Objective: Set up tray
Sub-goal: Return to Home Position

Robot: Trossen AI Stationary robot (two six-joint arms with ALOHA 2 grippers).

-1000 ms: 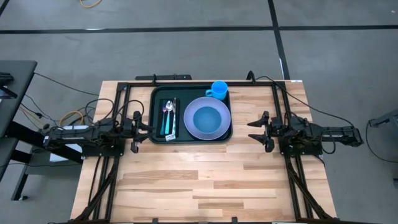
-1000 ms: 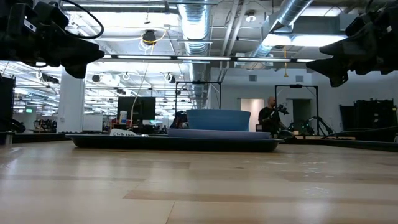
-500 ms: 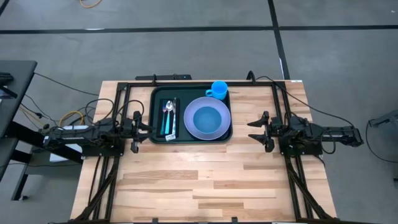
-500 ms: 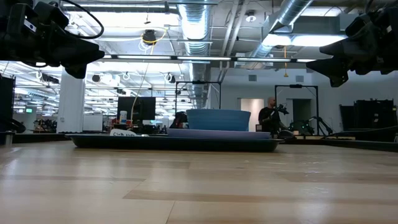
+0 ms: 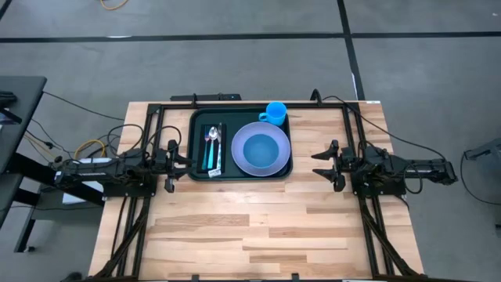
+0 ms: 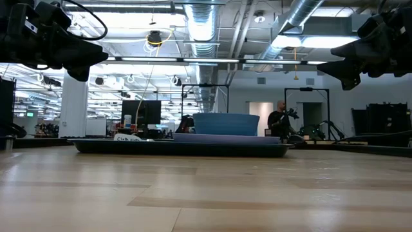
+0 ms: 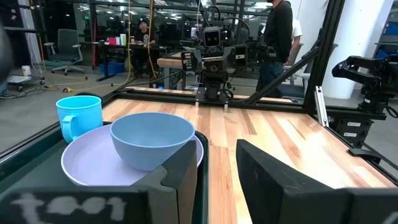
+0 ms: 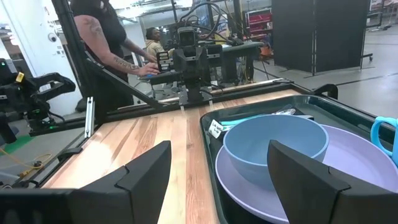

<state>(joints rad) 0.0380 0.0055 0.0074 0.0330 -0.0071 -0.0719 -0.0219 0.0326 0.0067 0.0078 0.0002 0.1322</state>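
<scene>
Tray (image 5: 239, 117): one, at table's (image 5: 258, 227) 12 o'clock.
On tray: one plate (image 5: 237, 151), one bowl (image 5: 262, 149), one cup (image 5: 275, 112), one napkin (image 5: 204, 145).
Left gripper (image 5: 183, 160): tray's 9 o'clock, jaws parted, empty.
Right gripper (image 5: 315, 164): tray's 3 o'clock, jaws wide, empty.

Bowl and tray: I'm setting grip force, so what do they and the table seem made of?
The bowl looks like smooth blue plastic: uniform colour, soft sheen, thick rim. The tray seems dark green moulded plastic, with rounded corners and a raised rim. The table is likely wood: joined planks with grain, lightly glossy.
</scene>
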